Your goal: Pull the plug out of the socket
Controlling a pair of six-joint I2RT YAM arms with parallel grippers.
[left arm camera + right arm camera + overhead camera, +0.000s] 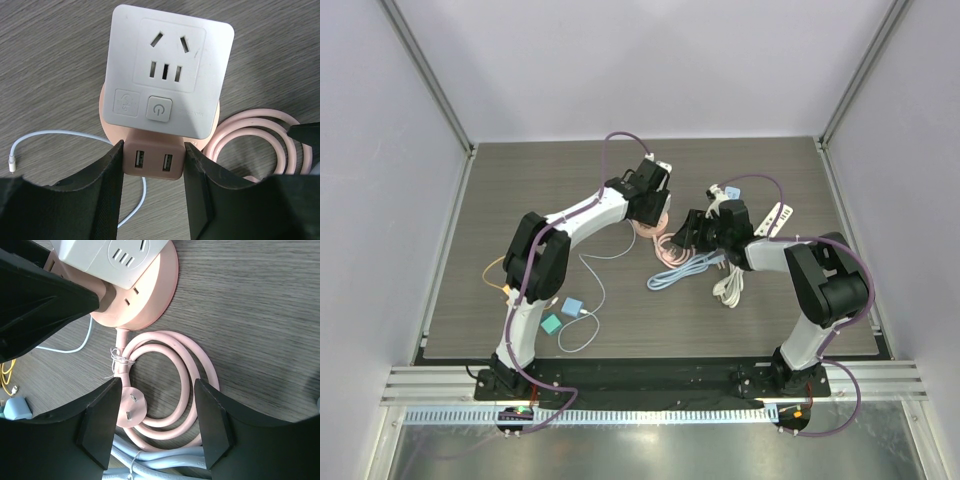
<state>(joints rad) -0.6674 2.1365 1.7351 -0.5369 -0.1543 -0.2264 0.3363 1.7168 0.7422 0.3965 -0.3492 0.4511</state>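
A white square plug adapter sits on top of a round pink socket. My left gripper is shut on the socket's pink USB block, one finger against each side. In the top view the left gripper is at the table's middle. The right wrist view shows the socket, the adapter and a left finger. My right gripper is open above the socket's coiled pink cable and its loose pink plug, holding nothing.
A light blue cable bundle lies just in front of the pink coil. A white cable bundle lies near the right arm. A thin white cable, a blue charger, a green square and a yellow cable lie at the left.
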